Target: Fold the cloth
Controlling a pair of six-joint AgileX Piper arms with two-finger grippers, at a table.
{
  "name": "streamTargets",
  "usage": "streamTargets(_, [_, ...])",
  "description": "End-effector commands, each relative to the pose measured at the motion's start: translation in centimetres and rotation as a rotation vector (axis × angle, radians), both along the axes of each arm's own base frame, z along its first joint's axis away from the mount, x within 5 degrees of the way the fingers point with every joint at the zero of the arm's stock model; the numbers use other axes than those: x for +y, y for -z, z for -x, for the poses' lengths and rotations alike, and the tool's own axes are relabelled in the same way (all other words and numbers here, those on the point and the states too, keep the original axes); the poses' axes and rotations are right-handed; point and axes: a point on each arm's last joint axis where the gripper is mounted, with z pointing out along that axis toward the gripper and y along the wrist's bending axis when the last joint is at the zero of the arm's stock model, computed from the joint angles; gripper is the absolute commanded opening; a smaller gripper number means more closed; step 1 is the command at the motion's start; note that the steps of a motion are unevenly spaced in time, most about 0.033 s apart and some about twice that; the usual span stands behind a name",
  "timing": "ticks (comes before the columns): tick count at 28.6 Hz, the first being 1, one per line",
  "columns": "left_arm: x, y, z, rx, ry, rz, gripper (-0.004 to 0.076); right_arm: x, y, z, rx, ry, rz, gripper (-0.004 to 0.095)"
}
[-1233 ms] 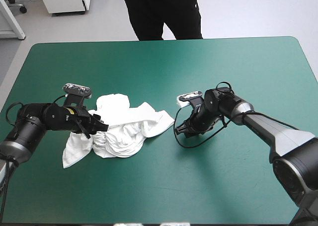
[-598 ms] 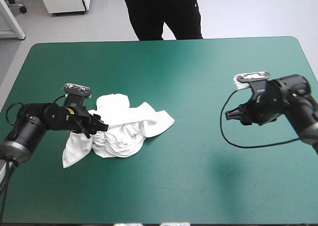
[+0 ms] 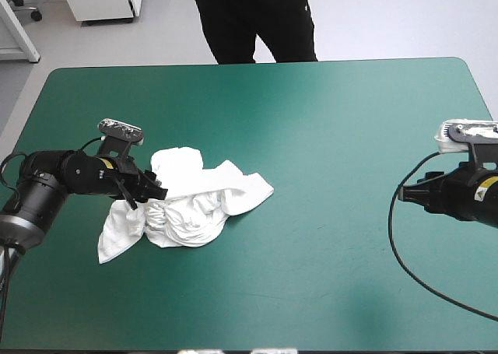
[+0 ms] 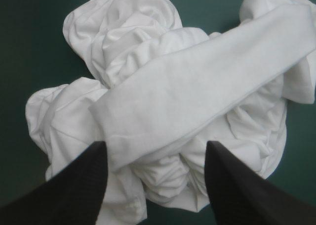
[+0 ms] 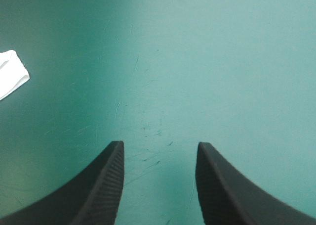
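The white T-shirt (image 3: 191, 202) lies in a crumpled heap left of the table's middle. My left gripper (image 3: 149, 192) is at the heap's left side, open. In the left wrist view the T-shirt (image 4: 173, 96) fills the space ahead, and a thick folded band of it runs across between the spread black fingers (image 4: 74, 185) of the left gripper (image 4: 155, 148). My right gripper (image 3: 405, 193) hovers near the table's right edge, far from the heap. In its own view the right gripper (image 5: 158, 148) stands open over bare cover, with only a corner of the T-shirt (image 5: 11, 79) showing far ahead.
The teal-green cover (image 3: 311, 120) is bare around the heap. A black cable loops in the air at the right arm.
My right arm has pulled back from beside the T-shirt's right corner to the table's right edge. The left gripper has shifted slightly at the heap.
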Motion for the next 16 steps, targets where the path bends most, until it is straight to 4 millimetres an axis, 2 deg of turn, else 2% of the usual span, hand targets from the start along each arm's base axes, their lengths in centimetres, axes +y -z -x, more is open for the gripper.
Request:
streamTargets(1, [-1.1,-1.5,-0.4,-0.028,0.097,-0.017,0.0435,-0.2,-0.7,0.1,-0.028,0.011,0.007,0.0423])
streamTargets(3, [-2.5,-1.0,-1.2,0.007,0.161,-0.038,0.0485,-0.2,-0.6,-0.1,-0.023,0.011,0.007,0.04])
streamTargets(5, [-3.0,-0.5,-1.8,0.024,0.167,-0.037,0.0502,-0.1,-0.6,0.0,-0.022,0.008,0.002,0.0397])
streamTargets(16, [-3.8,5.3,-6.1,0.181,0.135,-0.085,0.0501,0.1,-0.6,0.0,-0.018,-0.003,-0.018,0.0395])
